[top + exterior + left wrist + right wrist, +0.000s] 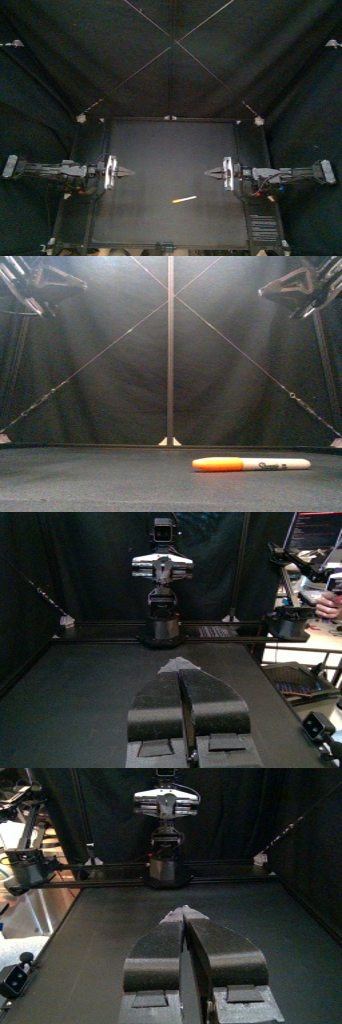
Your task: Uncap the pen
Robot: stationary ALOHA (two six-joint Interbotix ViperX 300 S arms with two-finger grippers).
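A marker pen (185,200) with an orange cap and a white barrel lies flat on the black table, near the front and a little right of the middle; in the front view the pen (250,464) has its orange cap end pointing left. My left gripper (127,173) hovers at the table's left side, shut and holding nothing. My right gripper (211,173) hovers at the right side, also shut and holding nothing. Both are well above and behind the pen. Each wrist view shows its own jaws pressed together, left (181,668) and right (182,917), with the other arm facing it.
Black curtains close in the back and sides. The table's black surface (167,145) holds nothing but the pen.
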